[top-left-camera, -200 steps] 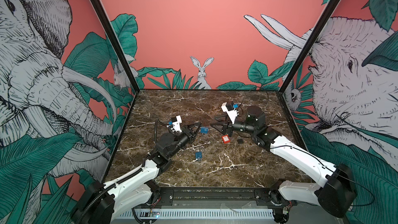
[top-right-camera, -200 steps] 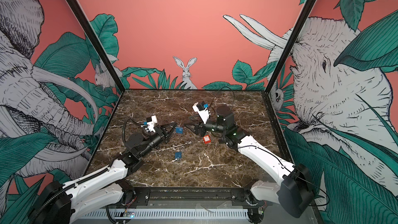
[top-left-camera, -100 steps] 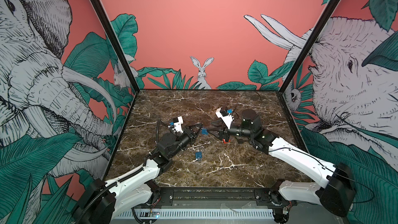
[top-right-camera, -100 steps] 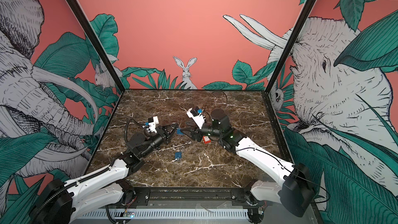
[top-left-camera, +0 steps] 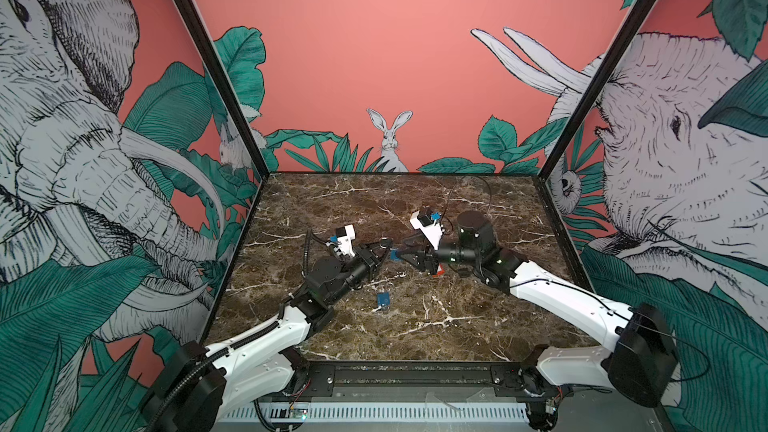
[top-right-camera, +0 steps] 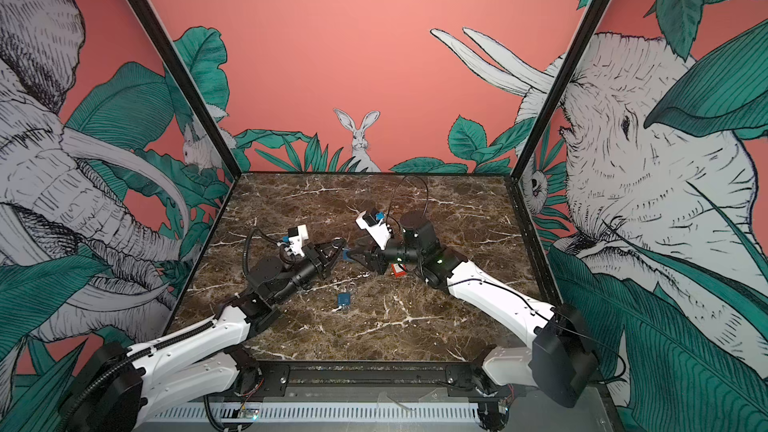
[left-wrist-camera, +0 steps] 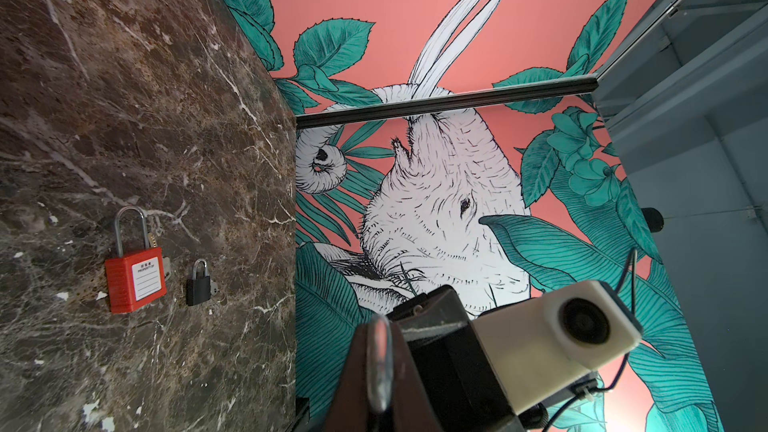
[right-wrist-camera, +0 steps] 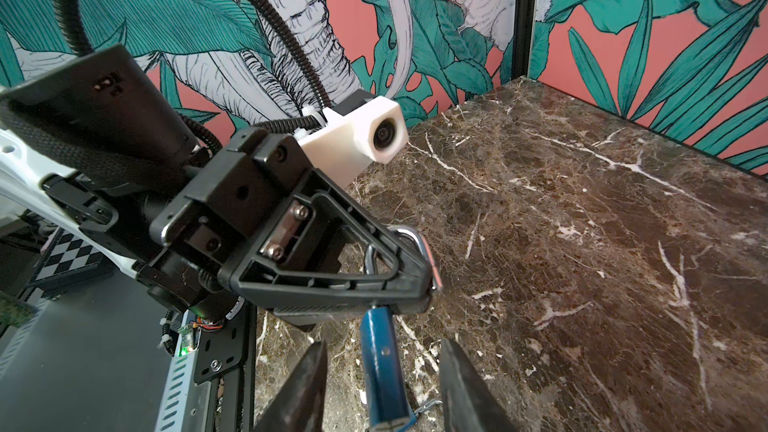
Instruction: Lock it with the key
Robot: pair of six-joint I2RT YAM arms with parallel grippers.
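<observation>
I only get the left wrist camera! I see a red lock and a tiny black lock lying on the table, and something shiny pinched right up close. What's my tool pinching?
Observer: The left tool is shut on the metal loop of a blue padlock; its blue body sticks out past your picture.
Operator: Where's the other arm?
Observer: The right tool is open, its fingers on each side of that blue body, with gaps showing on both sides.
Operator: Anything else blue?
Observer: Yes, a small blue piece lies alone on the table, nearer the tools than the arms' bases; I cannot tell what it is.
</observation>
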